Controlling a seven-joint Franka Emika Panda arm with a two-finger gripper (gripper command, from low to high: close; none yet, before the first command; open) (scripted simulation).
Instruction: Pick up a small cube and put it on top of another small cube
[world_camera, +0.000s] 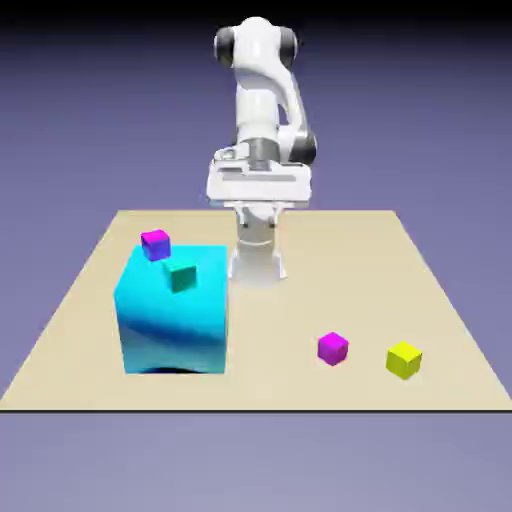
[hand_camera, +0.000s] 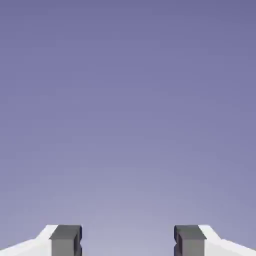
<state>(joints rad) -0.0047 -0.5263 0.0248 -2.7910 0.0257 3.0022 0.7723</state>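
1. Gripper (hand_camera: 128, 241): in the hand view the two grey fingertips (hand_camera: 66, 240) stand wide apart at the bottom edge, with nothing between them. Only the plain blue-violet backdrop fills the rest of that view.
2. Arm (world_camera: 258, 110): white, upright at the table's far edge, hand block held level above the table (world_camera: 70, 330). The fingers themselves are not clear in the exterior view.
3. Small cube (world_camera: 333, 348): plain magenta, resting on the table toward the near edge, right of centre in the exterior view. Untouched, well apart from the gripper.
4. Yellow cube (world_camera: 404, 360): on the table near the small cube, on the exterior view's right of it, not touching. Similar size.
5. Big cyan block (world_camera: 172, 318): sits on the table on the exterior view's left side, far larger than the other cubes.
6. Magenta cube with a blue-violet face (world_camera: 155, 244): shows at the cyan block's upper far-left corner; cannot tell whether it rests on the block or behind it.
7. Small teal cube (world_camera: 181, 275): shows over the cyan block's top face, near the middle.
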